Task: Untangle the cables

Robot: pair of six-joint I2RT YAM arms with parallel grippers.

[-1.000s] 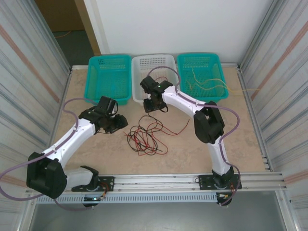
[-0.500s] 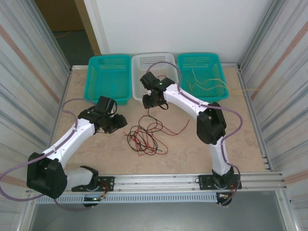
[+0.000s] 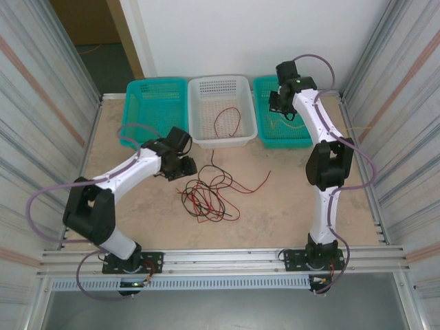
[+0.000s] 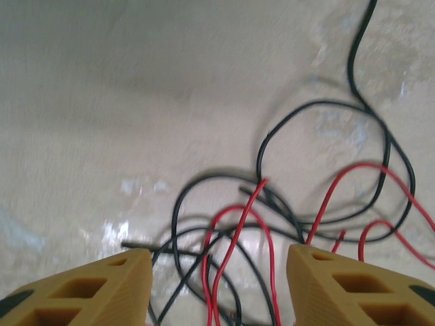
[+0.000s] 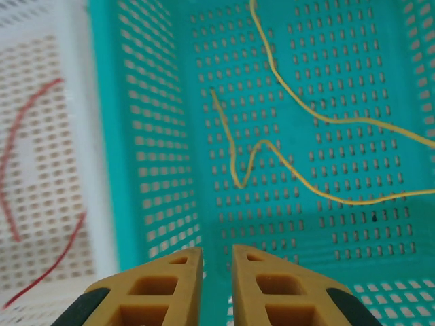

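Tangle time: red and black cables [image 3: 210, 194] lie knotted on the counter [image 3: 268, 220], directly under and just ahead of the left hand [image 4: 216, 263]. That hand is open, its two fingers partly spread with nothing between them. In its wrist view, the loops of red and black cross each other right beneath the gap.

Over at the far side, the right hand [image 5: 217, 261] hangs above the teal basket [image 5: 156, 102]. Its fingers are drawn almost together with a slim gap, and I see no wire in it. Below and ahead of it lie the pale yellow cables [image 5: 292, 95], already sorted. Off to that hand's left a single red strand [image 3: 227, 122] rests in the white basket [image 3: 206, 96].

So the step in hand looks like the next pick: the yellows and one red are out, and the main knot is still to work through. By my read, the left hand is lining up on the heap.

What that calls for: drop the fingers over one strand only, ideally a loop or free end that rides on top, such as the red arch between the fingers. Close on it, then draw it out gently so the rest stays on the counter. Grabbing where red and black cross risks lifting the whole bundle. The right hand would need to come over and pin it.
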